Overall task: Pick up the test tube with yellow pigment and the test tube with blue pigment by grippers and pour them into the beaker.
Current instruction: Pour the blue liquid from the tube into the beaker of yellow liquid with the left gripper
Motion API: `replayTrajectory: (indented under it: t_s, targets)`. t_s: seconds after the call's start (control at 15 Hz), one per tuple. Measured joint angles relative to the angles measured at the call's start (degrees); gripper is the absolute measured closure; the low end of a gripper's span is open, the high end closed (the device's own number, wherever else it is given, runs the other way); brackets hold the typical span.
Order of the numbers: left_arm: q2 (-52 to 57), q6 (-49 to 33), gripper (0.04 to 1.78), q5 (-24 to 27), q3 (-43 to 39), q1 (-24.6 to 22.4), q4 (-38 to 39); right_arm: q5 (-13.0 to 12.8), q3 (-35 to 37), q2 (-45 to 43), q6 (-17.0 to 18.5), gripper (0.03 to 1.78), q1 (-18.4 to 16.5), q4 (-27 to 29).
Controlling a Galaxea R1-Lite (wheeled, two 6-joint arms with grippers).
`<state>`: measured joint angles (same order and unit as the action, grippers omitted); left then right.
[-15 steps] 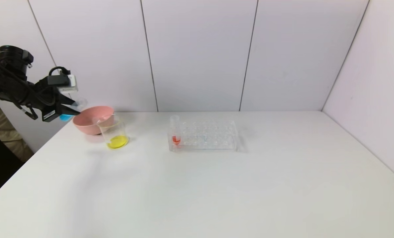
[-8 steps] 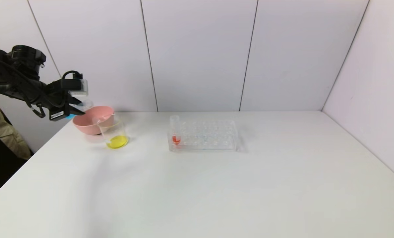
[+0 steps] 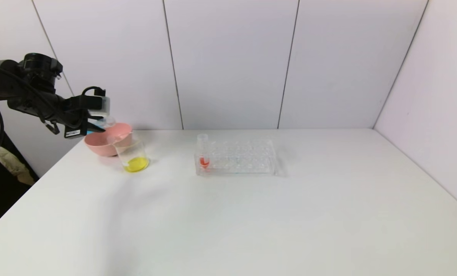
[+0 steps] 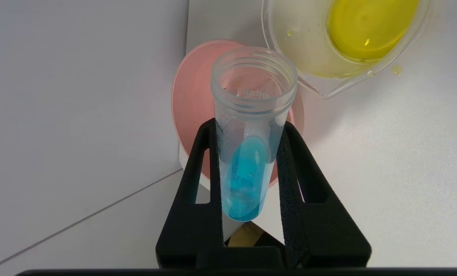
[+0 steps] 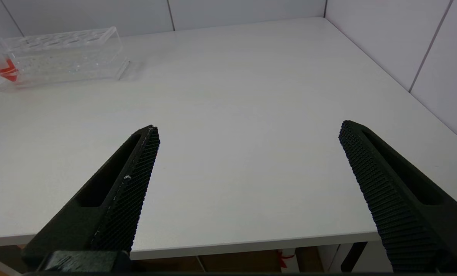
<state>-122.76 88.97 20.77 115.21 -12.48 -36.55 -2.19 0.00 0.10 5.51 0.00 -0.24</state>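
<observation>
On the white worktop, the black left gripper clamped the slim clear test tube with blue pigment above the pink bowl, beside the clear glass beaker holding yellow liquid; the right gripper hung wide apart.

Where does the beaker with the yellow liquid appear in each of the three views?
Head view: the beaker stands far left on the table, just in front of the pink bowl.
Left wrist view: the beaker fills the upper right corner.
Right wrist view: not in it.
Shared landmark of the first two: the pink bowl, right beside the beaker.
</observation>
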Motion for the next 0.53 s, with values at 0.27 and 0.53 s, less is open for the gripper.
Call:
replayTrajectory:
  t_s: [0.27,0.53]
  targets:
    - [-0.1,3.5,1.38,-0.2,0.0,0.1,-0.2,0.0,0.0,0.0,0.0,0.10,0.0,0.0]
    - [0.0,4.2,1.38,-0.1,0.0,0.4,-0.7,0.0,0.0,0.0,0.0,0.10,0.0,0.0]
